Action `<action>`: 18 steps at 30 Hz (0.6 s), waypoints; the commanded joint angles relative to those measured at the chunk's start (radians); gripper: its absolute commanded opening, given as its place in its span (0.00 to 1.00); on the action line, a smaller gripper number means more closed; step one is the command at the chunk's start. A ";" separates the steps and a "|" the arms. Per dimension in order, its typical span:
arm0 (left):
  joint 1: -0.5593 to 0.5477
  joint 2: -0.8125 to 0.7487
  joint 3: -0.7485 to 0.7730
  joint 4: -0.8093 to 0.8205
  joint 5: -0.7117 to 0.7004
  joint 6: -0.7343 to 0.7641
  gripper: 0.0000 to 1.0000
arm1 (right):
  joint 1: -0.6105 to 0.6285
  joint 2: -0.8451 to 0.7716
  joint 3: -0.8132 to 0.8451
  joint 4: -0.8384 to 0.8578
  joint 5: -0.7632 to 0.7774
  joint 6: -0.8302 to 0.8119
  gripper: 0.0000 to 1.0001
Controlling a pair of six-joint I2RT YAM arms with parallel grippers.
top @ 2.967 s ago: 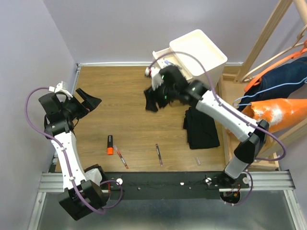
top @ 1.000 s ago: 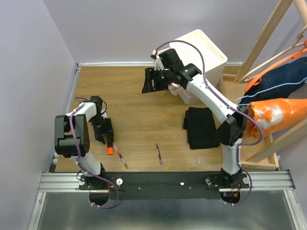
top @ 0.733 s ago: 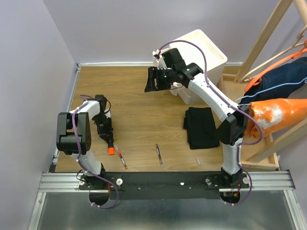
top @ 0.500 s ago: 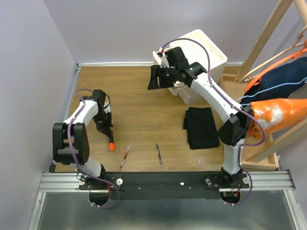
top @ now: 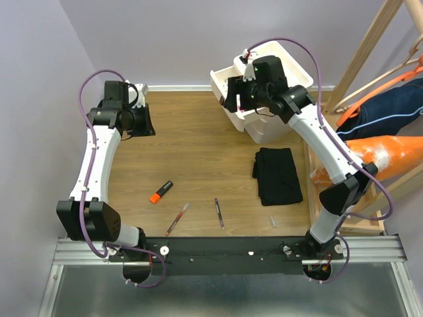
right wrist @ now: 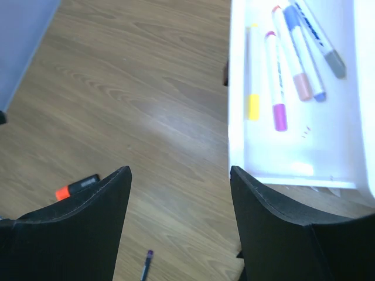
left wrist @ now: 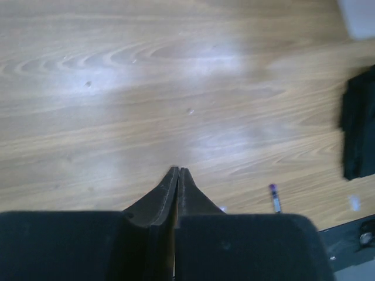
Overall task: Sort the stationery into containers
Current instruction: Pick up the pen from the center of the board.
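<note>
- The markers [right wrist: 274, 88] lie side by side inside the open drawer [right wrist: 304, 158], about five of them. That share of the sorting looks done.
- Four things are left to sort: the orange highlighter [top: 161, 192], a red pen [top: 177, 219], a dark pen [top: 219, 213] and a small pale piece [top: 271, 220]. All lie on the tabletop [top: 198, 152], well apart from the drawer, toward the arms' bases.
- The right end effector [right wrist: 180, 171] hangs at the drawer's edge, its fingers apart and empty.
- The left end effector [left wrist: 177, 171] is well apart from the drawer, on its left in the top view. Its fingers are pressed together on nothing.
- Only the right wrist view shows the drawer's contents; in the top view the arm hides them. The top view alone shows the red pen plainly.
</note>
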 commanded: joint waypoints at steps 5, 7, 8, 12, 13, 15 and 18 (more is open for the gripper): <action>-0.117 0.061 -0.104 -0.094 -0.064 0.426 0.59 | -0.013 -0.058 -0.107 0.015 -0.109 -0.101 0.80; -0.142 0.052 -0.197 -0.065 -0.106 0.516 0.63 | -0.011 -0.064 -0.107 0.016 -0.115 -0.109 0.81; -0.142 0.047 -0.225 -0.047 -0.112 0.524 0.63 | -0.011 -0.066 -0.106 0.016 -0.120 -0.118 0.81; -0.169 0.065 -0.308 0.021 -0.152 0.508 0.63 | -0.011 -0.072 -0.103 0.021 -0.112 -0.130 0.82; -0.177 0.077 -0.331 0.033 -0.152 0.495 0.63 | -0.011 -0.072 -0.106 0.023 -0.111 -0.133 0.82; -0.185 0.084 -0.353 0.070 -0.165 0.485 0.62 | -0.011 -0.074 -0.112 0.023 -0.114 -0.135 0.82; -0.199 0.100 -0.380 0.091 -0.159 0.497 0.62 | -0.013 -0.074 -0.126 0.023 -0.129 -0.135 0.82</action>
